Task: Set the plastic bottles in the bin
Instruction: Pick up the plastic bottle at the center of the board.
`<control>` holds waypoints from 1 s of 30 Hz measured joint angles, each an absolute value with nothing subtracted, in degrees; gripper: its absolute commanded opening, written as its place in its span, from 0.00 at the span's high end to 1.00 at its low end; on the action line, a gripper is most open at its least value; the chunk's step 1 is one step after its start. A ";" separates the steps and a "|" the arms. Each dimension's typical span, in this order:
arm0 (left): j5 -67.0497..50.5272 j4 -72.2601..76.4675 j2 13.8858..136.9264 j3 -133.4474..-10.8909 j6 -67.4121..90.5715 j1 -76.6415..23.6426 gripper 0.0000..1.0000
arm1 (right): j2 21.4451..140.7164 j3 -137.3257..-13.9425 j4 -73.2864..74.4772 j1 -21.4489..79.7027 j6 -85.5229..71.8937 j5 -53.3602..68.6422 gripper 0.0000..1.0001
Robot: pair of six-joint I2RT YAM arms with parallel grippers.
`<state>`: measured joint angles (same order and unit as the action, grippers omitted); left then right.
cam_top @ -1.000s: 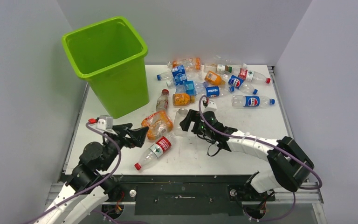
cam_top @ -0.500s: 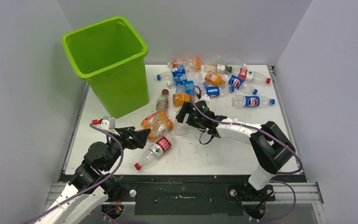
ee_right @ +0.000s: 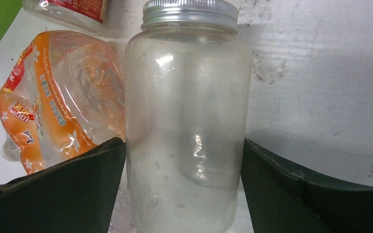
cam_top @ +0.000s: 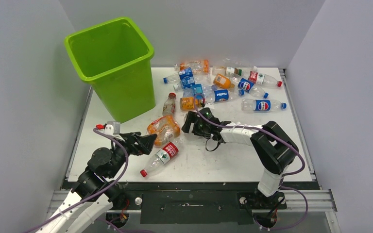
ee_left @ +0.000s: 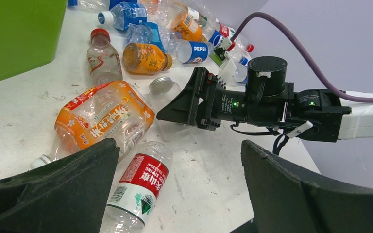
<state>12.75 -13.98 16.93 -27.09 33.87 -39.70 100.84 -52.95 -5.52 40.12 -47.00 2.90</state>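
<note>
Right hand (ee_right: pixel 183 143) straddling a silver-capped clear bottle (ee_right: pixel 187 97).
Jaws wide, one each side; the bottle lies on the worktop (ee_right: pixel 315 73). Left hand (ee_left: pixel 179 145) open near a red-labelled bottle (ee_left: pixel 138 182).

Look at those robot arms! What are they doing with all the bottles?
They are working among plastic bottles beside the green bin. The right gripper is open, with its fingers on either side of a clear bottle with a silver cap that lies on the table. It is not squeezed yet. The left gripper is open too, holding nothing, next to a squashed orange-label bottle and a red-label bottle. Most of the others lie at the far side of the table.
</note>
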 measured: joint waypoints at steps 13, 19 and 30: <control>10.55 -12.45 17.82 -27.00 35.86 -39.70 0.04 | 77.82 -32.99 -13.85 43.42 -36.95 2.13 0.57; 0.95 -2.07 29.82 -26.92 39.59 -39.72 0.04 | 52.25 -22.31 -23.70 47.64 -29.36 6.35 0.58; -12.62 25.58 49.19 -27.68 47.81 -40.10 0.04 | 29.61 -7.16 -30.41 48.23 -26.94 9.37 0.61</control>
<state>-12.62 25.58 49.19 -27.68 47.81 -40.10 29.61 -7.16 -30.41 48.23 -26.94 9.37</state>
